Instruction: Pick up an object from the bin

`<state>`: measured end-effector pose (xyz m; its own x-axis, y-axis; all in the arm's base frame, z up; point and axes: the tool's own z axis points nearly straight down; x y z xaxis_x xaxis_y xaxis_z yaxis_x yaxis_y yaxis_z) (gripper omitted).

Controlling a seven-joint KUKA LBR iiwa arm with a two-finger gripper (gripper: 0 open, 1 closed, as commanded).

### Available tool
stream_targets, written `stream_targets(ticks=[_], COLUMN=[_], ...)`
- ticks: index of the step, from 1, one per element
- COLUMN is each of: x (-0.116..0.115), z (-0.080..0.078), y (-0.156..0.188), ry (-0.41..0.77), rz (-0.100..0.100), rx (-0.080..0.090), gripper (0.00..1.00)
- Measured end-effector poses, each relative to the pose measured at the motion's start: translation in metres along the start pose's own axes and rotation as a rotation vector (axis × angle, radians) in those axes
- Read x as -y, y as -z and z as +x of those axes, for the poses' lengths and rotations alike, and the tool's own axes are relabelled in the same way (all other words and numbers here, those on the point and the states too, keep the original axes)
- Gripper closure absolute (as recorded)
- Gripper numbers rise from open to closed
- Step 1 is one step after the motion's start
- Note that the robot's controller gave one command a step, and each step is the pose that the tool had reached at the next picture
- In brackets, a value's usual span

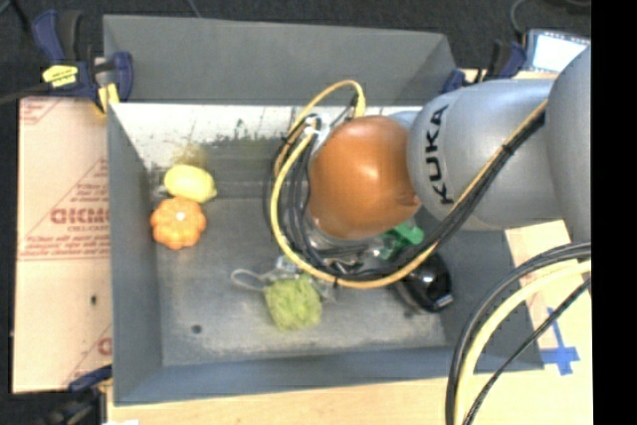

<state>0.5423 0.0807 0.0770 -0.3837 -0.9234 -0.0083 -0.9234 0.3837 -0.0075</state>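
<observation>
Start at the left wall of the bin (131, 254). Close to it, toward the back, you see a yellow lemon-shaped thing (189, 182). An orange pumpkin-shaped thing (178, 222) sits just in front of the lemon and touches it.

Move along the bare floor toward the middle and you come to a thin pale grey piece (253, 280) lying flat. Its right end runs under the arm's cables. Just beside it, toward the front wall, a fuzzy green lump (294, 304) rests on the floor.

Over the middle of the bin you have the round orange cover (358, 176) on the wrist, ringed by yellow and black cables (284, 214). The gripper (317, 259) hangs under that cover, low over the floor. It is right behind the fuzzy green lump and the grey piece, the two things nearest to it. The cover and cables hide most of it, so you cannot tell whether it is spread, pressed together or pinching anything.

Further right, a small bright green thing (406, 236) shows from under the arm. A black rounded thing (428, 286) lies in front of it, near the right wall. The grey arm (498, 154) crosses the right rim.
</observation>
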Motion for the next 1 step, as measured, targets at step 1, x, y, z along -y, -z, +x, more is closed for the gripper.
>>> stream_targets(ticks=[1], x=[-0.0016], z=[0.0011], y=[0.0119], ry=[0.0], rz=[-0.005], rx=[-0.003], gripper=[1.0])
